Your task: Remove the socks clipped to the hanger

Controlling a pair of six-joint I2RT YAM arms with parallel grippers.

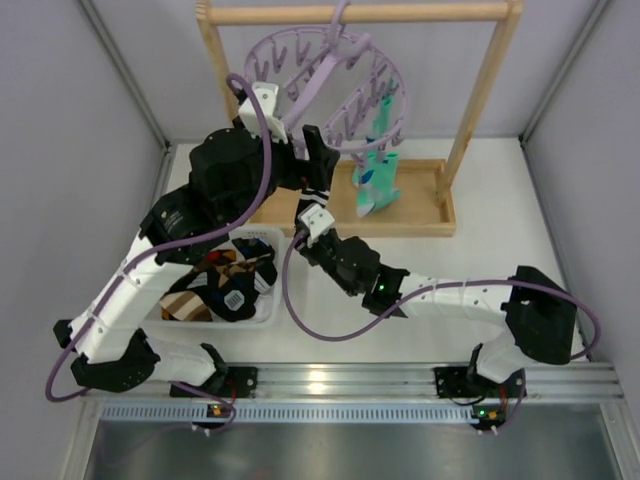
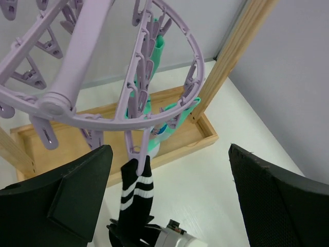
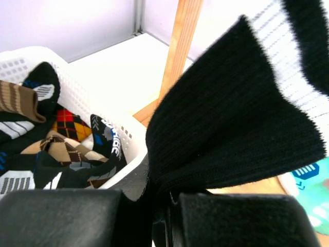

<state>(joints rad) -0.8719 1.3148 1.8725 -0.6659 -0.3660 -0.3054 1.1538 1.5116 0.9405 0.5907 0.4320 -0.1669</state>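
Observation:
The lavender hanger (image 1: 268,42) hangs from the wooden rack; in the left wrist view its ring (image 2: 177,36) fills the top. A black sock with white stripes (image 2: 134,198) hangs from one peg (image 2: 134,152). My right gripper (image 3: 164,206) is shut on that sock's lower end (image 3: 236,118), just below the hanger (image 1: 310,228). My left gripper (image 2: 169,200) is open, its fingers (image 2: 77,195) either side of the sock and peg without touching; it sits under the ring (image 1: 312,160). Mint-teal socks (image 1: 378,175) stay clipped on the ring's far side (image 2: 154,67).
A white basket (image 1: 262,318) at the left holds several loose socks, brown argyle and black ones, also in the right wrist view (image 3: 77,92). The wooden rack (image 1: 480,90) has two posts and a tray base (image 1: 420,215). Grey walls close in both sides.

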